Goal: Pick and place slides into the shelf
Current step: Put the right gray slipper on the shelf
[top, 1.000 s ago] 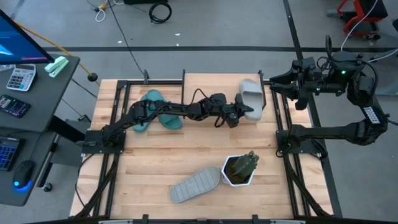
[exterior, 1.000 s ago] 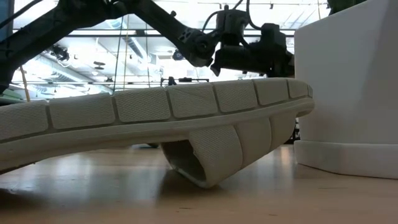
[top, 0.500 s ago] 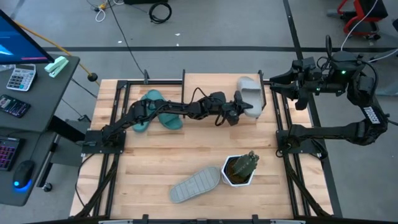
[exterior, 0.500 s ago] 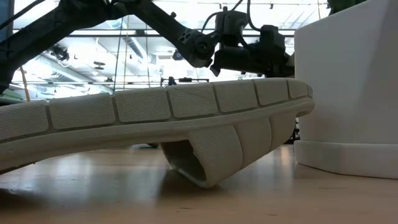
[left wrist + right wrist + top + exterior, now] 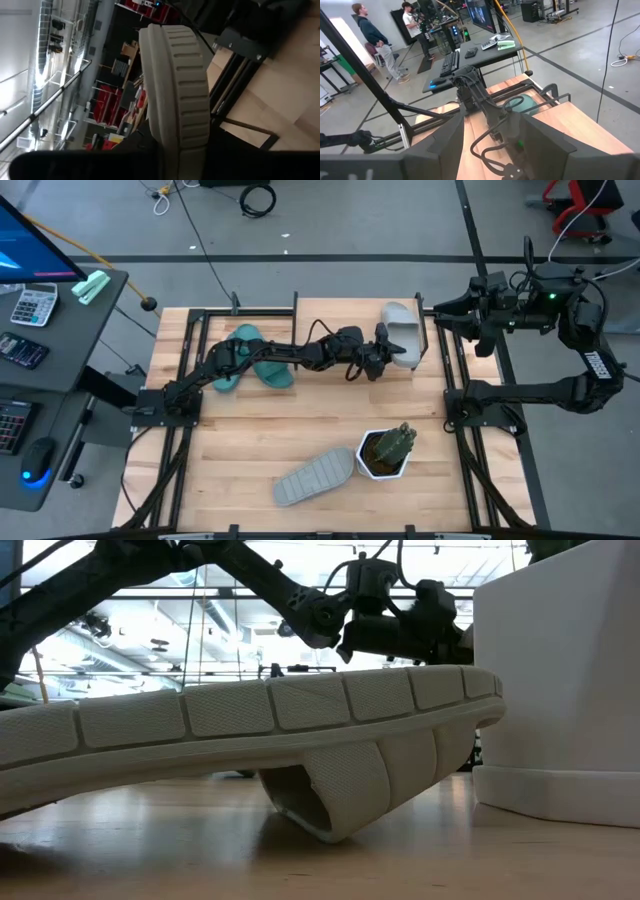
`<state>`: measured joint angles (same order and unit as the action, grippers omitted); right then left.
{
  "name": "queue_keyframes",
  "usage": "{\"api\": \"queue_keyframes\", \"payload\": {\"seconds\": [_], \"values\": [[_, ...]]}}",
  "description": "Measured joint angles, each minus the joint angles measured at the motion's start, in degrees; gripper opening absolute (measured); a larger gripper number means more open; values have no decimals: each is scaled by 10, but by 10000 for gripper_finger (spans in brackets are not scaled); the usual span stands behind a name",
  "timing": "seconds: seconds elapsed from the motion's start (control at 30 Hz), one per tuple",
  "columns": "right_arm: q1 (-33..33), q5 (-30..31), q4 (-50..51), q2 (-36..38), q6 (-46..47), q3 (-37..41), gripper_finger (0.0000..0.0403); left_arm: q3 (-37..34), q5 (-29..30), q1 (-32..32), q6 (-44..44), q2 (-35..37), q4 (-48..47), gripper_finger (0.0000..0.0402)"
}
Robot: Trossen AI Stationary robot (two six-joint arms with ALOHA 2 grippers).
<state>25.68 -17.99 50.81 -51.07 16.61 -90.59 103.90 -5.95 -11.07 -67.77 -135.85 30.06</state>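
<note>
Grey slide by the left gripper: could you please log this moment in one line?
left gripper at grey slide; right gripper open, parked aside; other grey slide sole-up; teal slides under left arm

- Grey slide (image 5: 403,333): upper right of centre, high view.
- Grey slide (image 5: 314,476): sole up, lower centre.
- Teal pair (image 5: 255,358): upper left.

This is a robotics lab or workshop: a wide hall with a grey concrete floor (image 5: 350,240) crossed by cables (image 5: 255,197), a desk (image 5: 470,60) carrying a keyboard (image 5: 451,62) and monitor (image 5: 481,15), two people (image 5: 372,37) standing beyond, and red equipment racks (image 5: 107,107).
</note>
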Motion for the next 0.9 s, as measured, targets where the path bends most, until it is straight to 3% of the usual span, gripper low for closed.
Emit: {"api": "queue_keyframes", "payload": {"seconds": [0.33, 0.9], "values": [[0, -8, 0, 0, 3, 0, 198, 0, -13, 0, 98, 1, -2, 123], [0, -12, 0, 0, 4, 0, 198, 0, -32, 0, 136, 1, -66, 255]]}}
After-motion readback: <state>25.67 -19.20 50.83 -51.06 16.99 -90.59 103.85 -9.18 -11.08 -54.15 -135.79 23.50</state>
